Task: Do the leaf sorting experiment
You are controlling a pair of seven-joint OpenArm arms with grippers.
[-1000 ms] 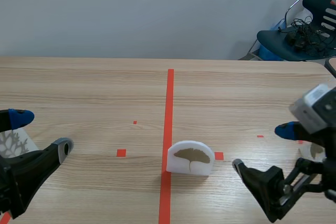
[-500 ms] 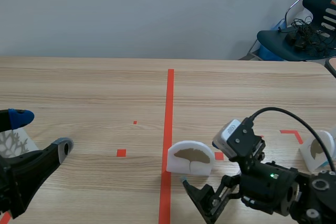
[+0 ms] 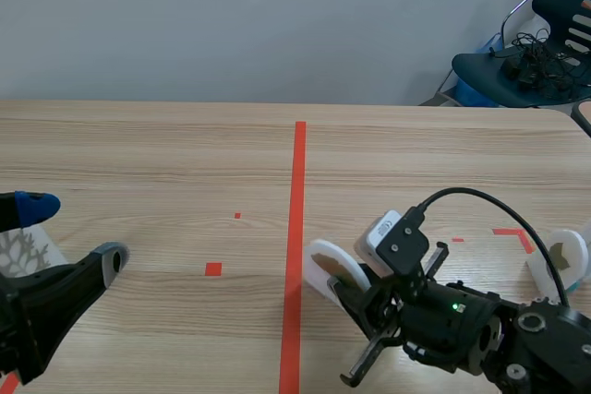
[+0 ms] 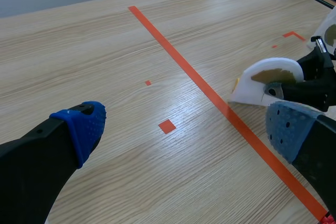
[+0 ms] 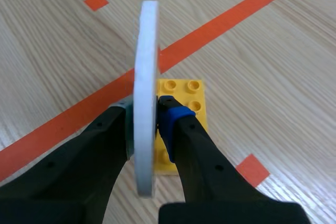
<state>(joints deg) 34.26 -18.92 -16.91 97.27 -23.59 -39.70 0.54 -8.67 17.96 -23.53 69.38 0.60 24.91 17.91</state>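
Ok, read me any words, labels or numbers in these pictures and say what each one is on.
No readable text anywhere. The white leaf piece in the right gripper bears only a brown leaf picture; the yellow brick under it shows plain studs, no lettering.

Bright, even, diffuse light covers the whole table (image 3: 166, 154). The wood shows a pale sheen in the left wrist view (strongest beside the tape line (image 4: 210, 97)), while the shadow under the white disc (image 3: 322, 262) is faint and soft-edged.
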